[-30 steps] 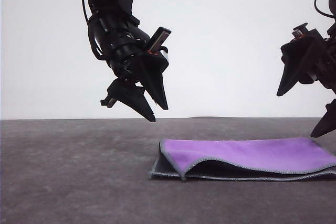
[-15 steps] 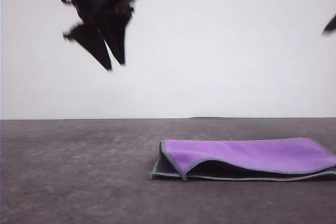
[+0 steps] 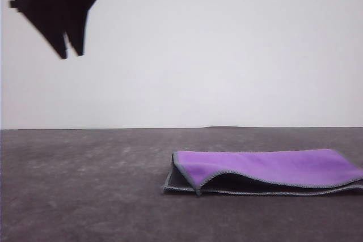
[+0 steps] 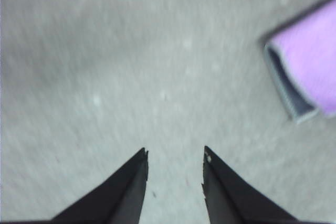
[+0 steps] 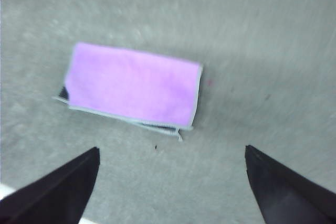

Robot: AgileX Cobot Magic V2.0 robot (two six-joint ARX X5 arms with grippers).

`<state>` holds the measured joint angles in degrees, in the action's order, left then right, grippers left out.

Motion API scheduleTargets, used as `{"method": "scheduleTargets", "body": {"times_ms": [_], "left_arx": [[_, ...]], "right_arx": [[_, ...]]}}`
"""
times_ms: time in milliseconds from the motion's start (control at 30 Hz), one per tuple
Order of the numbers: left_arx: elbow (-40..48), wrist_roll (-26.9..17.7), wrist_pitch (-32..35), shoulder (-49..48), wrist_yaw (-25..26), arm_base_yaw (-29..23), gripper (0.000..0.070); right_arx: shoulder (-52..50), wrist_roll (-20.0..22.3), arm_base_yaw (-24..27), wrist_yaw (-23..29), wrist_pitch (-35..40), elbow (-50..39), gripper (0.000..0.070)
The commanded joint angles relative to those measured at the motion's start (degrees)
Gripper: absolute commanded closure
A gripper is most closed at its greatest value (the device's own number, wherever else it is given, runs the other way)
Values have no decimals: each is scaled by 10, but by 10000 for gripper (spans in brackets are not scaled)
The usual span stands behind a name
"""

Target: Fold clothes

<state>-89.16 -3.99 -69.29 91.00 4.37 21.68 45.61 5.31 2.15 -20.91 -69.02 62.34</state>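
Observation:
The clothes [image 3: 266, 171] are one small cloth lying folded on the grey table, purple face up, with dark grey layers and light stitched edging showing along the front. It also shows in the right wrist view as a purple rectangle [image 5: 131, 85], and one end of it in the left wrist view [image 4: 307, 66]. My left gripper [image 3: 69, 55] hangs high at the upper left, far from the cloth, its fingers a little apart and empty [image 4: 173, 153]. My right gripper [image 5: 170, 150] is wide open well above the cloth, holding nothing.
The grey felt-like tabletop [image 3: 85, 185] stretches bare to the left of the cloth. A plain white wall [image 3: 227, 55] stands behind the table's far edge.
Both arms have risen away from the cloth. The left gripper moved up and to the left; the right gripper left the front view upward. The cloth has not moved.

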Motion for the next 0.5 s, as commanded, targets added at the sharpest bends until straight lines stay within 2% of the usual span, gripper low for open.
{"method": "scheduleTargets", "body": {"times_ms": [0, 100, 233, 467], "left_arx": [[61, 13, 21, -32, 0, -2, 503], [153, 21, 47, -94, 14, -6, 503], [247, 27, 71, -169, 69, -10, 503], [294, 36, 70, -250, 141, -9, 503]], "right_arx": [[4, -29, 0, -3, 30, -40, 139], [23, -38, 0, -19, 87, -113, 139], [93, -56, 0, -67, 167, -175, 139], [256, -72, 1, -112, 267, -181, 141]]}}
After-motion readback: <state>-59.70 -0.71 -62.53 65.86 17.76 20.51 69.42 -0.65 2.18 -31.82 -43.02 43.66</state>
